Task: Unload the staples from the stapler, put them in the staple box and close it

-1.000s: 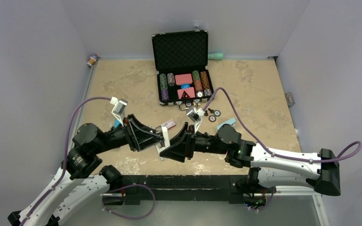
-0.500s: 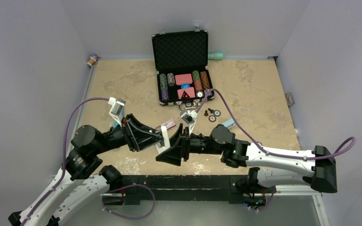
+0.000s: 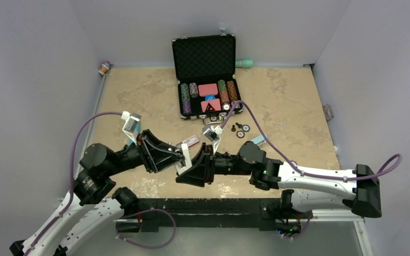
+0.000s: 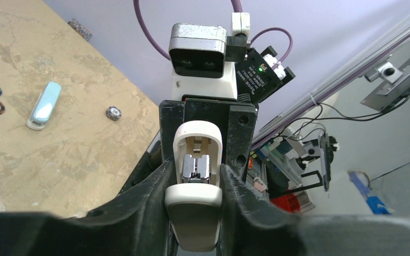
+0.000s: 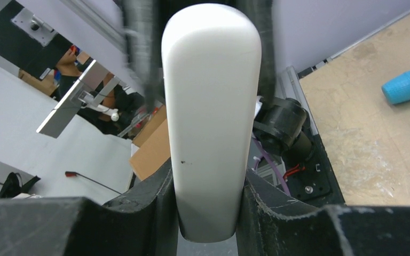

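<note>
A white stapler is held above the table's near edge, between the two arms. My left gripper is shut on its lower white body. The lid is hinged open, and the chrome magazine shows inside it. I cannot make out the staples themselves. My right gripper faces the left one and is shut on the stapler's other white arm, with both fingers pressed against its sides. In the top view the right gripper meets the left gripper at the stapler.
An open black case of poker chips stands at the back centre. Loose chips, a light blue item and a small red-and-white staple box lie in front of it. A teal bottle lies against the back wall.
The right arm slid left and lower until its gripper reached the stapler, and the jaws closed on the stapler's white arm. The left arm and the stapler stayed almost still.
</note>
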